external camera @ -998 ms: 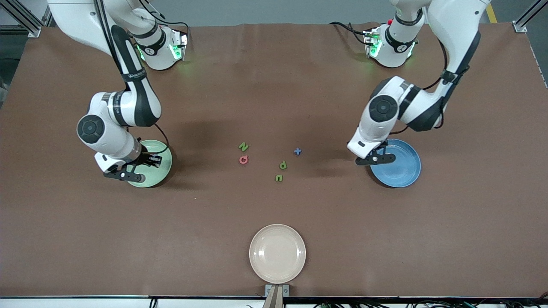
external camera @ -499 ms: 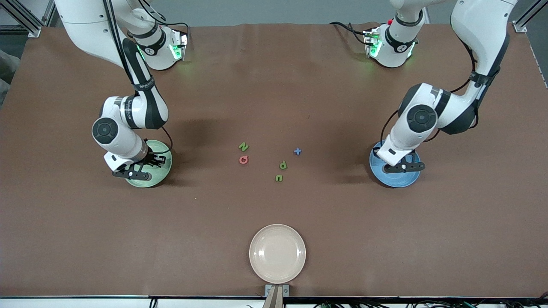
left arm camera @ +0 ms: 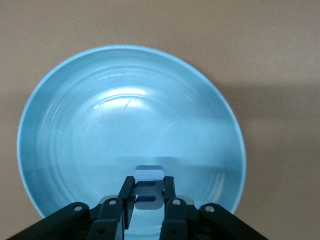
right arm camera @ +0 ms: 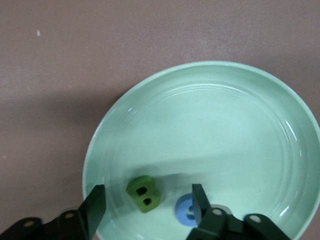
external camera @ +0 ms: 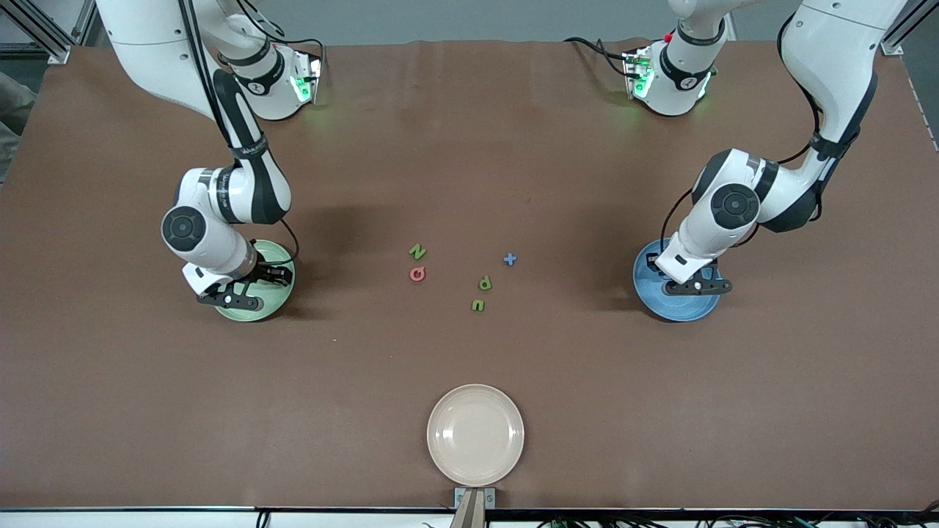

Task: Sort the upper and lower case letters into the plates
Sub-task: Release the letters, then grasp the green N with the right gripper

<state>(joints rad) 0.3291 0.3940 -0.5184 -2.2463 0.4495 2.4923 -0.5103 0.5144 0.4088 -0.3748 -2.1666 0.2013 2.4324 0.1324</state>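
Right wrist view alone shows green B (right arm camera: 144,194) loose between spread jaws; left wrist view shows jaws clamping blue E (left arm camera: 149,192).

2 letters (right arm camera: 144,193) in the right arm's end plate (right arm camera: 240,125); 5 loose letters (external camera: 417,273) lying between both plates.

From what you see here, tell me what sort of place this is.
Probably a robotics lab bench: two arms bolted to a brown-covered table, metal framing at its corners, and toy letters such as the green N as props.
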